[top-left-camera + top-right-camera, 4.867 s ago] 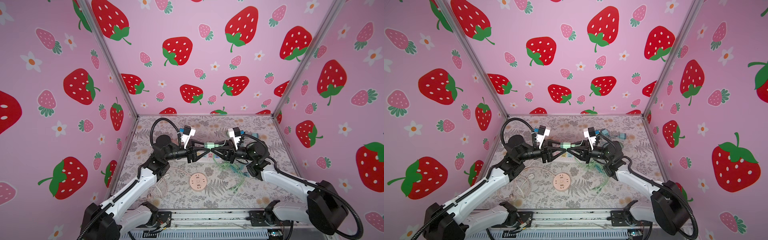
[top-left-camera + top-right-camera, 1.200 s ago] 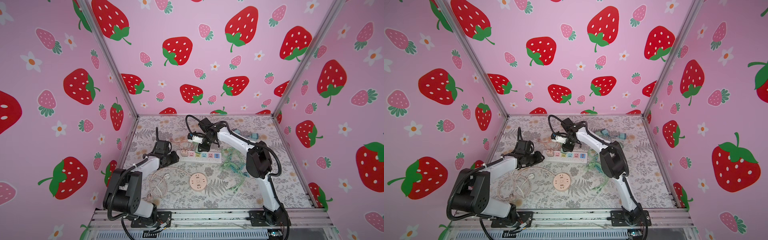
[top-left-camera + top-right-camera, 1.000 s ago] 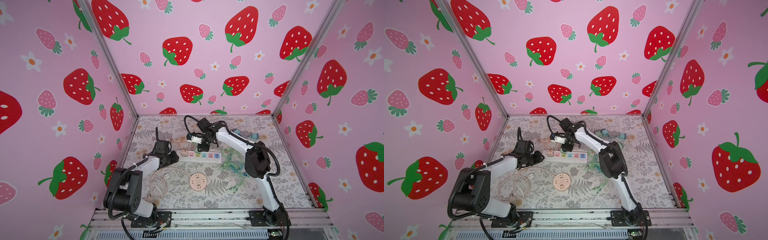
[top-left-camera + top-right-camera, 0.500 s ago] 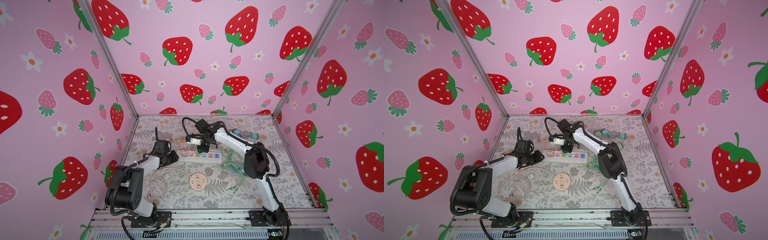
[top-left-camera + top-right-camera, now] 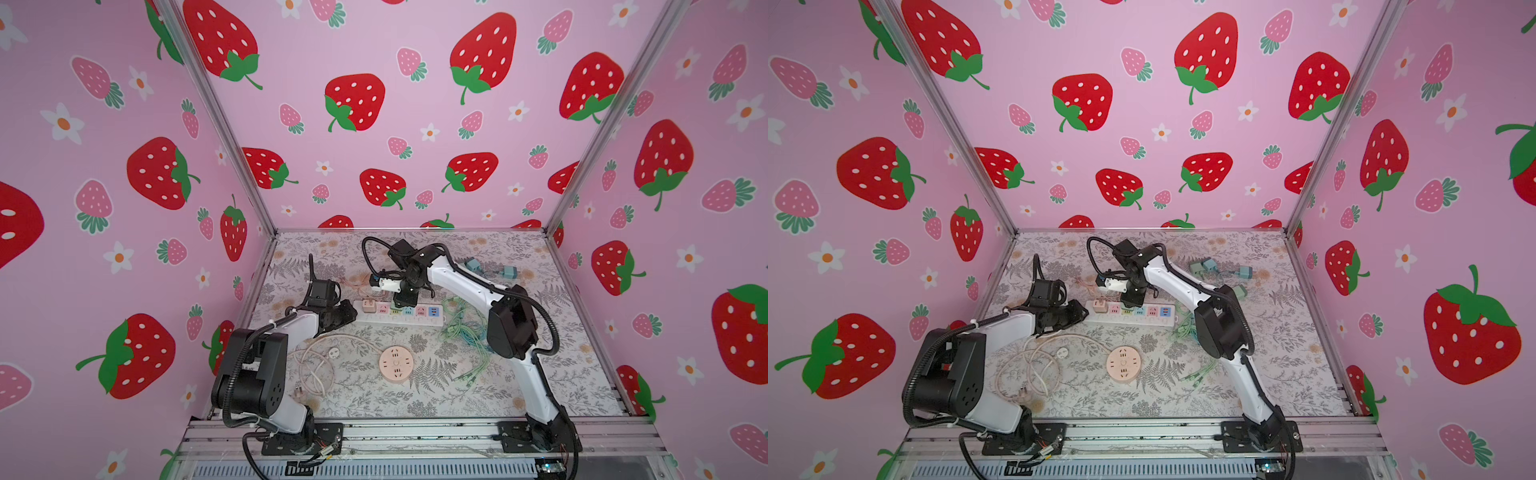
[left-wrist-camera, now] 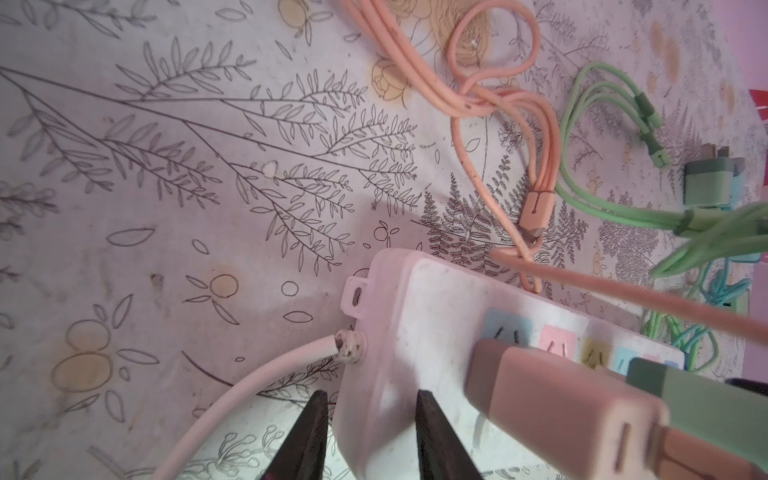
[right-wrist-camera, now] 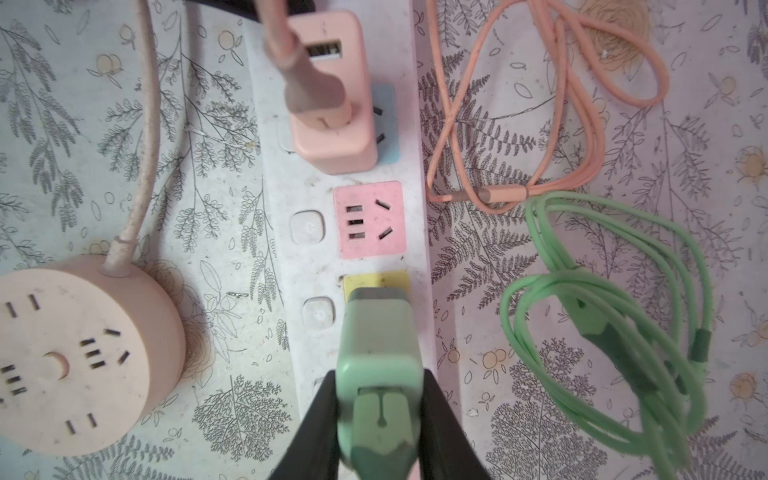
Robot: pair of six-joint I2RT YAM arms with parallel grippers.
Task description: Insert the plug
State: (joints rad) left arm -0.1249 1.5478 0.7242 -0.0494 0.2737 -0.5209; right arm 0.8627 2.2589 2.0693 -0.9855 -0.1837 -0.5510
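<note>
1. Plug (image 7: 378,357): green, pinched on 2 sides by the right gripper (image 7: 380,399), cable end toward the wrist. Its nose is just above the yellow socket (image 7: 376,279), 3rd from the cord end of the strip (image 7: 266,166).
2. My read on the side grip: the push runs straight down the plug's axis, but the plug hides most of the socket face from the right wrist camera.
3. Left gripper (image 6: 370,395): jaws partly spread astride the strip's cord-end corner. 1 finger is over the top face, 1 is off the edge beside the cord (image 6: 257,382). Can't tell if they actually clamp.
4. Likely purpose: brace the strip so it doesn't slide or tip under the push.
5. Pink adapter (image 7: 332,124) fills socket 1. The pink socket (image 7: 370,218) between it and the plug is free, so the jaws have clearance.
6. Right wrist view shows the plug lined up over yellow but hides the prongs, so contact with the slots is unknown.
7. Left wrist view adds the strip end, the bracing jaws and the plug's side profile behind the adapter. The yellow socket's face is partly blocked there.
8. Both top views give the layout only: the right arm reaches over the strip (image 5: 415,322), with the round outlet (image 5: 395,362) and green cables (image 5: 465,332) loose nearby. Jaws are too small to read there.
</note>
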